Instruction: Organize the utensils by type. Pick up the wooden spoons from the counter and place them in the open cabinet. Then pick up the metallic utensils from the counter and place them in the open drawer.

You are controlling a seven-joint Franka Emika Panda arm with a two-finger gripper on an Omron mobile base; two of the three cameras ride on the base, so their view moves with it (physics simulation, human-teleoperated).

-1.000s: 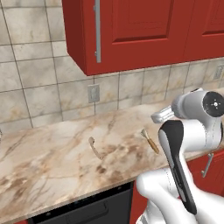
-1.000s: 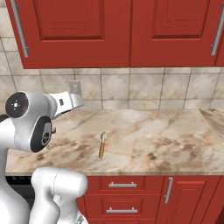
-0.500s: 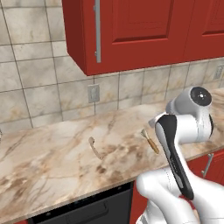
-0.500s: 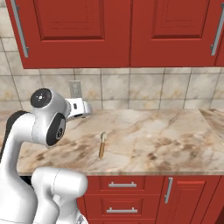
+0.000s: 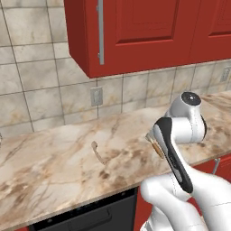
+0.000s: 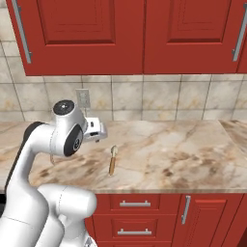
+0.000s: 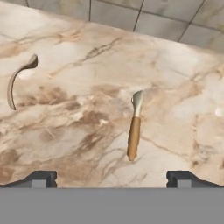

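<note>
The jaws are spread wide and nothing is held between them; in the hand view the two finger tips of the gripper stand far apart at the bottom, above bare stone. Just ahead of them the wooden spoon with the orange-brown handle lies flat on the counter, bowl toward the tiled back wall and handle end toward the front edge. The all-pale wooden spoon lies well apart from it along the worktop, curved and on its side. From the right base view the darker-handled spoon is seen near the front edge, with the hand to its left and above the surface. From the left base view the pale spoon is seen mid-worktop and the other is partly hidden behind the arm.

The step in hand is judged to be the approach to the first wooden spoon; no utensil has yet been moved. The next move calls for the hand to be lowered and centred over the slim handle, with the jaws turned across it, before closing.
</note>
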